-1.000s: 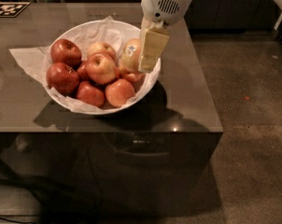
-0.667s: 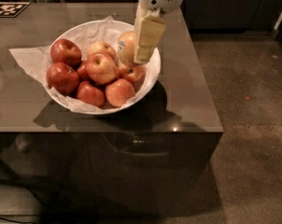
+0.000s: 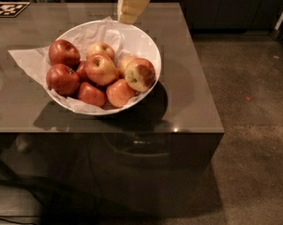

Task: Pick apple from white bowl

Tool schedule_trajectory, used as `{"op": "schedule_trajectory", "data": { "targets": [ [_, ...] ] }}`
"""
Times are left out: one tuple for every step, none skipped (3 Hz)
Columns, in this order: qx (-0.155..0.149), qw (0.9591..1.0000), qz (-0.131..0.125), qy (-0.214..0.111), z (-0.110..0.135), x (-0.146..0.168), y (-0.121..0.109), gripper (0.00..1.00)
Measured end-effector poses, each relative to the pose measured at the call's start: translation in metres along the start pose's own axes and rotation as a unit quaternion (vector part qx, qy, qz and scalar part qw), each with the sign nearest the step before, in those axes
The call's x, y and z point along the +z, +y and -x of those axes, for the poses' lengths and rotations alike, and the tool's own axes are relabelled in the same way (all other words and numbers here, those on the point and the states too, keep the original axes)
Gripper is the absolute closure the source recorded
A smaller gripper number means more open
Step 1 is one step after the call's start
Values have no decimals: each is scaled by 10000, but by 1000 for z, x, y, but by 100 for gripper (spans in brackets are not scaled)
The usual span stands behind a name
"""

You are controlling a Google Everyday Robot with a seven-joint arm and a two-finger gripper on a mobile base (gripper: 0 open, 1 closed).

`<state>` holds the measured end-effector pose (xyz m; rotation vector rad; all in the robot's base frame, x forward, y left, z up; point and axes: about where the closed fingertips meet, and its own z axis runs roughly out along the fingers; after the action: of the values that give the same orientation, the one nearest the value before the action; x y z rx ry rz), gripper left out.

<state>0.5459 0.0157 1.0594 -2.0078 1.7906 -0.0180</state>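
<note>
The white bowl (image 3: pixel 140 35) stands on the grey table, lined with crumpled white paper and holding several apples. The apple (image 3: pixel 140 74), large and yellow-green with a red blush and a brownish-red patch facing up, lies at the bowl's right side on top of the others. Dark red apples (image 3: pixel 63 53) lie at the left, and a yellow-red apple (image 3: pixel 101 69) in the middle. My gripper (image 3: pixel 131 5) hangs at the top of the view, above and behind the bowl's far rim, well clear of the apple. Nothing shows in it.
The grey table (image 3: pixel 188 102) ends at a front edge just below the bowl and a right edge, with bare floor (image 3: pixel 254 125) beyond. White paper (image 3: pixel 26 57) sticks out left of the bowl. A black-and-white marker tag (image 3: pixel 8 8) lies at the far left.
My gripper has risen and drawn back from the bowl's right side to above its far rim. The apple it covered now shows in the bowl.
</note>
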Motion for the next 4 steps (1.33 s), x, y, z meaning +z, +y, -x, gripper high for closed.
{"op": "schedule_trajectory", "data": {
  "targets": [
    [-209, 9997, -96, -112, 15, -8, -6, 100],
    [-201, 9994, -198, -181, 19, -7, -11, 81],
    [-201, 9994, -199, -181, 19, -7, -11, 57],
    [-201, 9994, -199, -181, 19, -7, -11, 34]
  ]
}}
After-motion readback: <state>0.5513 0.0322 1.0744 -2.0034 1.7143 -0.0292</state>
